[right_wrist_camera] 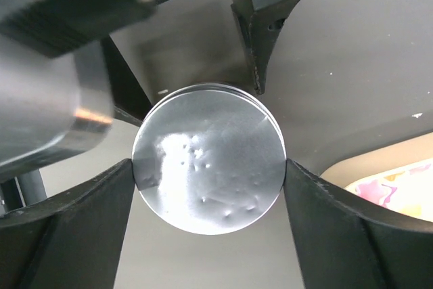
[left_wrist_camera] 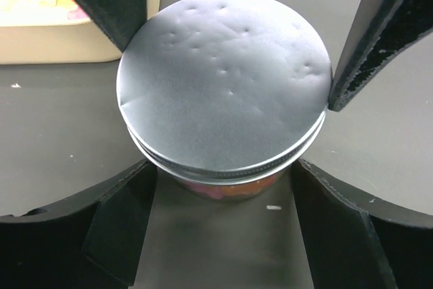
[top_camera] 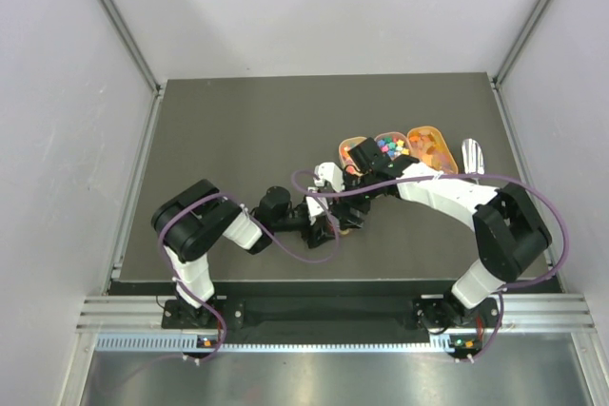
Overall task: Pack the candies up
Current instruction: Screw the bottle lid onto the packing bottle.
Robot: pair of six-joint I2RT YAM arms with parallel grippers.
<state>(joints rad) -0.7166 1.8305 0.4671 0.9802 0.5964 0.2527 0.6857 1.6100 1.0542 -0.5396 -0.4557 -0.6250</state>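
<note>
The candies [top_camera: 388,147] are tiny pink, blue, yellow and green bits heaped in the middle oval tan tray [top_camera: 391,134], at about 1 o'clock from the two wrists in the top view. More pink and orange ones show through the clear jar [left_wrist_camera: 223,191] under its dimpled silver lid [left_wrist_camera: 223,79]. The left gripper [left_wrist_camera: 222,174] is open around the jar's body. The right gripper [right_wrist_camera: 210,170] is open, its fingers by the lid's rim at 3 and 9 o'clock.

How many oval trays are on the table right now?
3, in a row right of centre: left tray, partly covered; middle tray holding mixed-colour candies; right tray beside the metal scoop. More could be hidden.
</note>
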